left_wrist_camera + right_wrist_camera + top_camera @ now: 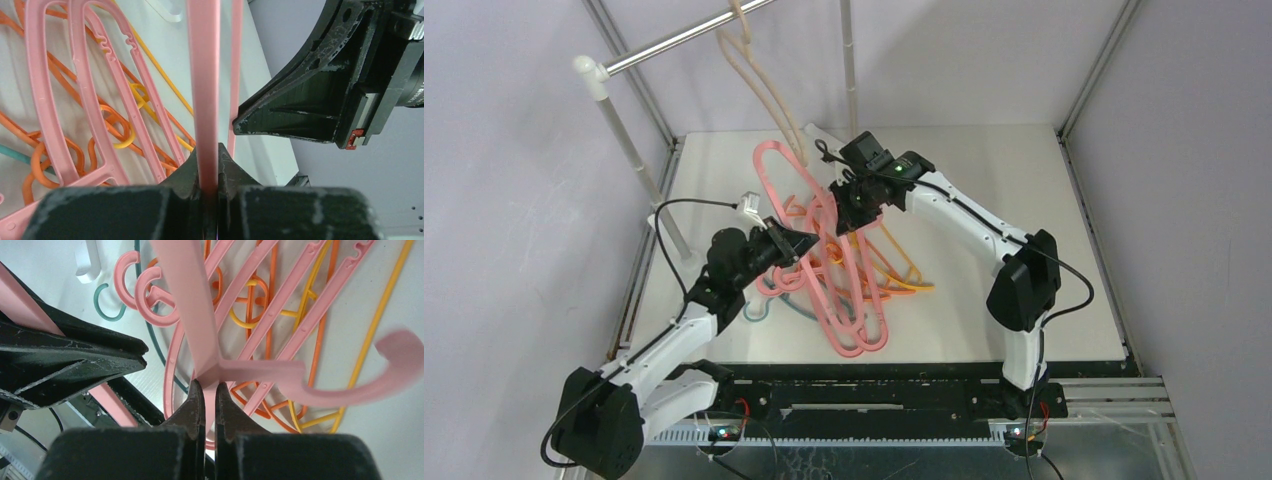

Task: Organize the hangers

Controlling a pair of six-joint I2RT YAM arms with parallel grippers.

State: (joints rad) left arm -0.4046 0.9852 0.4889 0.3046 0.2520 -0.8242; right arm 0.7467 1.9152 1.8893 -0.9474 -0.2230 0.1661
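Note:
One pink hanger is gripped by both arms above the pile. My left gripper (209, 165) is shut on its flat pink bar (205, 75). My right gripper (206, 390) is shut on the same pink hanger (185, 300) where the hooked neck (400, 360) branches off. From above, the left gripper (802, 243) and right gripper (852, 218) stand close together over the heap. Pink hangers (864, 310), orange ones (904, 275) and a teal one (769, 297) lie tangled on the table. A beige hanger (759, 75) hangs from the rail.
The silver rail (674, 45) crosses the back left on a white post (629, 150); a second post (849, 70) stands behind the pile. Each wrist view shows the other gripper's black body very near. The white table (1024, 180) is walled at back and sides.

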